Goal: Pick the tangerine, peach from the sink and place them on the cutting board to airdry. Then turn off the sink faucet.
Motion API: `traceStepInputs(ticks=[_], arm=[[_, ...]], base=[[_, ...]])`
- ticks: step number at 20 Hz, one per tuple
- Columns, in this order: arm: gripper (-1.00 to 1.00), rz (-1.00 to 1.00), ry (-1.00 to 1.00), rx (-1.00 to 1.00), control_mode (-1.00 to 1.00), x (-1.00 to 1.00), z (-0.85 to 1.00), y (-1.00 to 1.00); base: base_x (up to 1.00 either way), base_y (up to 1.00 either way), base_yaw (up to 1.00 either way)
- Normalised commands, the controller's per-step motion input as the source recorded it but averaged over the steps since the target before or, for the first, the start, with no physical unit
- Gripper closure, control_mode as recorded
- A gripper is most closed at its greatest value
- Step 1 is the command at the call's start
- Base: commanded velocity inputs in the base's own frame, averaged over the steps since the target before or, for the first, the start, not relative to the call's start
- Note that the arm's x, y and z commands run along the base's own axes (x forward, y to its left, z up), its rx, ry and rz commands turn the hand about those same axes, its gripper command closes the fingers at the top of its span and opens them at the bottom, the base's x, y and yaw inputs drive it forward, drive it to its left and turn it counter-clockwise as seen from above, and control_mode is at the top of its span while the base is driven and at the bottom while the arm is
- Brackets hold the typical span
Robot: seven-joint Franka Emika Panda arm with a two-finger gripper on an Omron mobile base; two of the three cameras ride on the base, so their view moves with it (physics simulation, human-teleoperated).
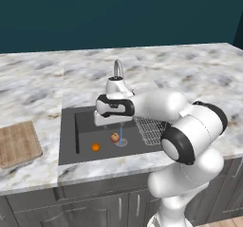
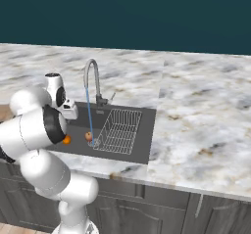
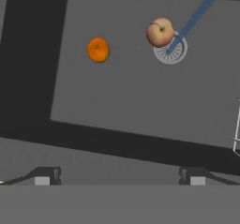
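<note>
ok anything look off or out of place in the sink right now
Nothing is spilled or damaged. The sink faucet is running, its stream landing on the drain with the peach right beside it. The tangerine lies apart on the sink floor. The cutting board is bare.

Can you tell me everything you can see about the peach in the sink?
The peach is a small round fruit, pinkish-red with pale cream patches and a thin dark stem in a dimple. It sits on the dark grey floor of the sink, right at the edge of the round metal drain. The blue stream of water lands just beside it on the drain. The tangerine lies apart from it. Nothing holds the peach.
</note>
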Motion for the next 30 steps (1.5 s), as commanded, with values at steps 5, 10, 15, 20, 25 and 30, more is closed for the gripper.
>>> traceStepInputs(ticks=[5, 10, 15, 20, 25, 30], arm=[[-1.00, 0.00, -0.03, 0.00, -1.00, 0.11, -0.20, 0.09], [-1.00, 0.00, -0.02, 0.00, -1.00, 0.14, -0.18, 0.03], [-1.00, 0.00, -0.02, 0.02, -1.00, 0.11, -0.18, 0.04], [-1.00, 0.01, 0.00, 0.03, -1.00, 0.07, -0.17, 0.03], [-1.00, 0.00, 0.00, 0.01, -1.00, 0.06, -0.19, 0.07], [-1.00, 0.00, 0.00, 0.01, -1.00, 0.08, -0.17, 0.09]], base=[[0.00, 0.00, 0.00], [0.00, 0.00, 0.00], [0.00, 0.00, 0.00], [0.00, 0.00, 0.00], [0.00, 0.00, 0.00], [0.00, 0.00, 0.00]])
